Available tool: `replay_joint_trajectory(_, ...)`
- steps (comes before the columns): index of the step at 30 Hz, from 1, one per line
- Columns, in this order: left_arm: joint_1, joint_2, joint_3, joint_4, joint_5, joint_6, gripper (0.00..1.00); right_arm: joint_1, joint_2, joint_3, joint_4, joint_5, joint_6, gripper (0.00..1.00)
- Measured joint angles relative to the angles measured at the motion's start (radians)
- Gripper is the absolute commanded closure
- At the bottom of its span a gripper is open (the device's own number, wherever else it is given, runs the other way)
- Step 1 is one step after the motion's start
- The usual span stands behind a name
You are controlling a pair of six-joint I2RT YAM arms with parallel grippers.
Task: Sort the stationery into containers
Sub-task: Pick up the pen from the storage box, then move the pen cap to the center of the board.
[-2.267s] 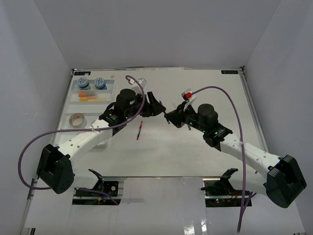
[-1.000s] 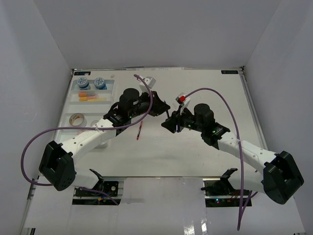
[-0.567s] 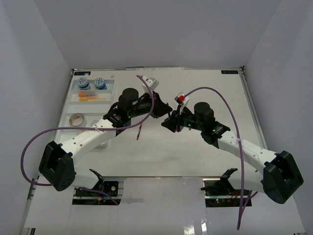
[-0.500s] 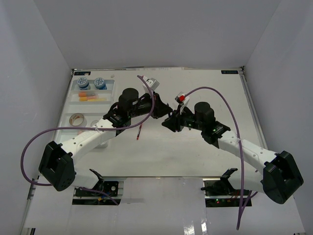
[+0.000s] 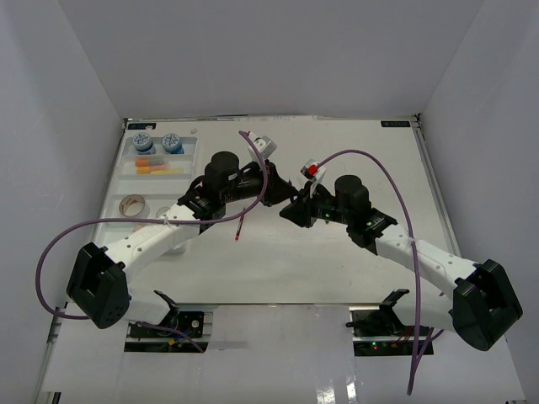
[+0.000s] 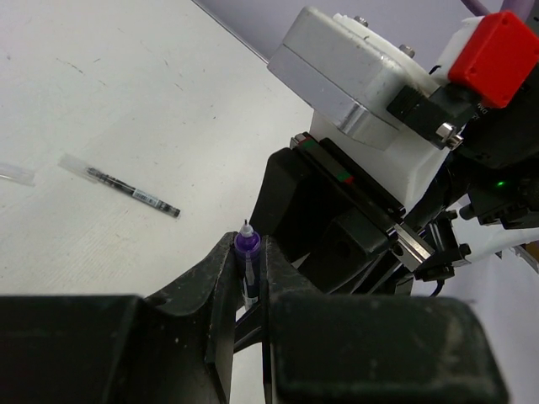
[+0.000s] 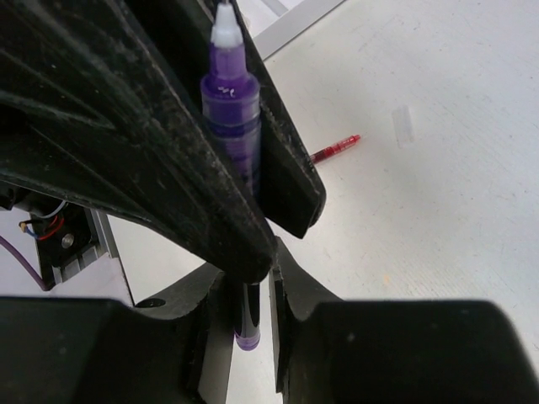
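Note that the left end effector (image 6: 248, 247) is clamped on the purple pen (image 7: 229, 101) above mid-counter (image 5: 337, 261), well apart from the white tray (image 5: 143, 181). The right end effector (image 7: 247, 282) has moved in since the earliest view and now closely flanks the pen's other end (whether it actually grips cannot be told). The red pen (image 5: 240, 224) lies unmoved on the counter.

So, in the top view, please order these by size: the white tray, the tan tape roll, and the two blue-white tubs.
1. white tray
2. tan tape roll, slightly wider than a tub
3. left tub and right tub: they look alike, so I do not rank them.
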Motion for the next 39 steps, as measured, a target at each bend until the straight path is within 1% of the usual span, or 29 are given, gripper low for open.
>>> replay_joint_trajectory(1,0.000,0.000,0.000,0.000,0.000,0.003,0.97,0.000,0.000,0.000,-0.001,-0.001,0.000,0.81)
replay_joint_trajectory(3,0.000,0.000,0.000,0.000,0.000,0.007,0.97,0.000,0.000,0.000,0.000,-0.006,-0.001,0.85)
replay_joint_trajectory(4,0.000,0.000,-0.002,0.002,0.000,0.008,0.95,-0.001,-0.002,0.000,-0.001,-0.008,0.000,0.90)
replay_joint_trajectory(5,0.000,-0.002,-0.005,0.005,0.000,0.009,0.92,-0.002,-0.002,0.000,-0.003,-0.010,-0.002,0.92)
replay_joint_trajectory(7,0.000,-0.004,-0.008,0.006,-0.001,0.010,0.78,-0.003,-0.002,0.000,-0.005,-0.014,-0.002,0.92)
replay_joint_trajectory(8,-0.001,-0.004,-0.008,0.006,-0.001,0.010,0.63,-0.003,-0.002,0.000,-0.006,-0.018,-0.001,0.92)
replay_joint_trajectory(10,-0.003,-0.006,-0.008,0.000,-0.002,0.018,0.50,-0.006,-0.002,0.000,-0.007,-0.020,-0.001,0.92)
replay_joint_trajectory(11,-0.003,-0.007,-0.008,-0.006,-0.002,0.019,0.37,-0.011,-0.002,0.000,-0.008,-0.019,-0.001,0.92)
replay_joint_trajectory(15,0.008,-0.009,-0.008,-0.018,-0.038,0.026,0.13,-0.028,-0.009,-0.004,-0.017,-0.008,-0.001,0.92)
replay_joint_trajectory(17,0.008,-0.012,-0.008,-0.025,-0.051,0.024,0.06,-0.040,-0.016,-0.014,-0.016,0.002,0.000,0.92)
replay_joint_trajectory(20,0.003,-0.022,-0.008,-0.043,-0.072,0.020,0.04,-0.058,-0.020,-0.038,-0.018,0.024,0.004,0.92)
replay_joint_trajectory(23,0.000,-0.039,-0.008,-0.060,-0.121,0.020,0.04,-0.088,-0.026,-0.068,-0.045,0.058,0.013,0.92)
replay_joint_trajectory(26,0.000,-0.040,-0.007,-0.080,-0.179,0.021,0.07,-0.135,-0.039,-0.090,-0.089,0.094,0.032,0.92)
replay_joint_trajectory(29,0.001,-0.001,0.021,-0.120,-0.234,0.024,0.11,-0.179,-0.068,-0.100,-0.137,0.134,0.050,0.92)
replay_joint_trajectory(31,0.002,0.066,0.068,-0.135,-0.264,0.033,0.12,-0.201,-0.098,-0.105,-0.159,0.158,0.057,0.92)
replay_joint_trajectory(34,0.002,0.206,0.168,-0.163,-0.319,0.047,0.14,-0.211,-0.140,-0.110,-0.183,0.181,0.061,0.92)
replay_joint_trajectory(37,0.002,0.363,0.296,-0.212,-0.388,0.044,0.16,-0.215,-0.175,-0.116,-0.197,0.200,0.063,0.92)
replay_joint_trajectory(39,0.002,0.463,0.385,-0.250,-0.429,0.026,0.19,-0.215,-0.197,-0.126,-0.200,0.210,0.063,0.92)
